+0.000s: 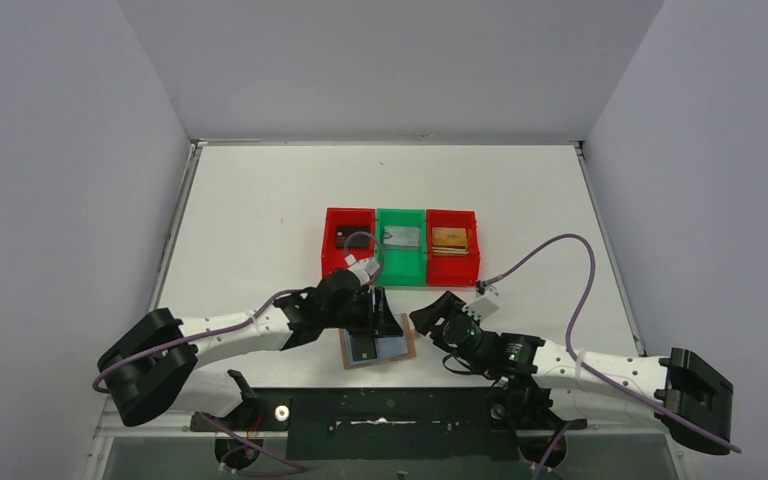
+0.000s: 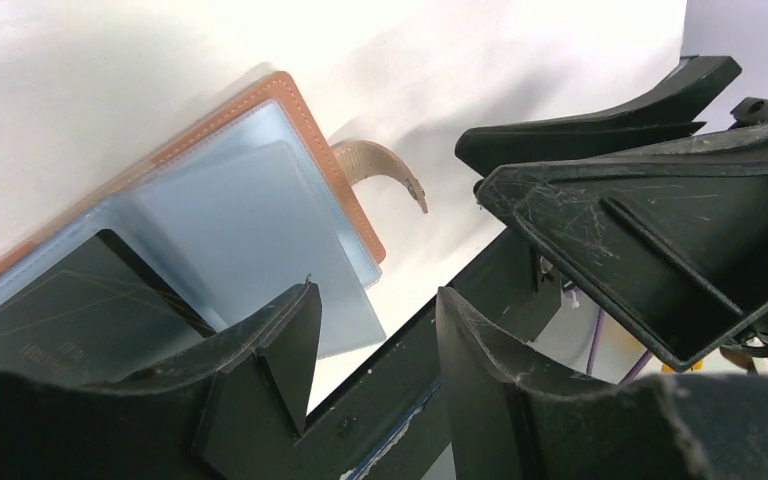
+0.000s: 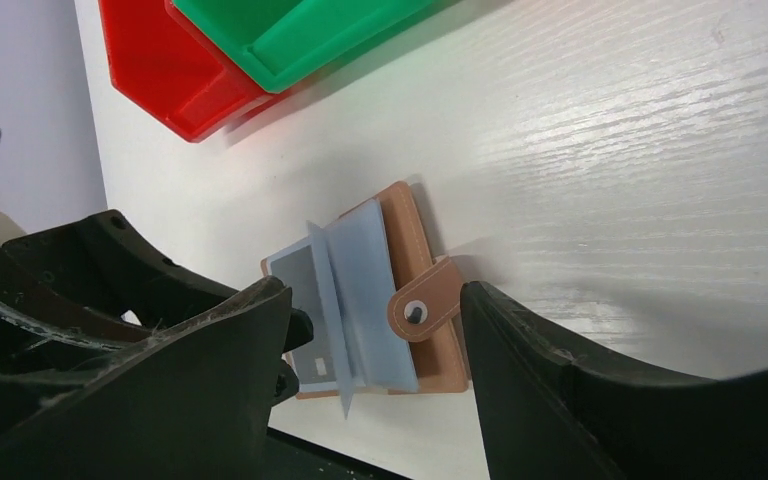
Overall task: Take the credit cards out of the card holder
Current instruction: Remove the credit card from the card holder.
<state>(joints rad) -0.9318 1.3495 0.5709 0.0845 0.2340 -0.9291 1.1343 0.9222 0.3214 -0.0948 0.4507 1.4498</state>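
Lying on the tabletop (image 1: 260, 220): the card holder (image 1: 378, 345), spread open near the front edge between the two arms. It is stitched tan leather outside with glossy grey-blue sleeves inside, and one sleeve stands up on edge.
Snap tab (image 3: 422, 305): a rounded leather strap with a round stud, curling off the holder's right side.
Black card (image 2: 70, 310): flat and matte with thin gold lines, on the holder's left page.
Left fingers (image 1: 381, 315): scratched black plastic, released and holding nothing, poised over the left page with one tip just above the black card.
Right fingers (image 1: 428, 318): spread wide just right of the holder, clasping nothing.
Bins: a left red bin (image 1: 335, 262), green bin (image 1: 402, 268) and right red bin (image 1: 453, 264), all of smooth plastic, stand side by side in a row farther back.
Binned cards: a dark card (image 1: 348, 238), a silver-grey card (image 1: 402, 236) and a gold card (image 1: 450, 239), one per bin in that order.
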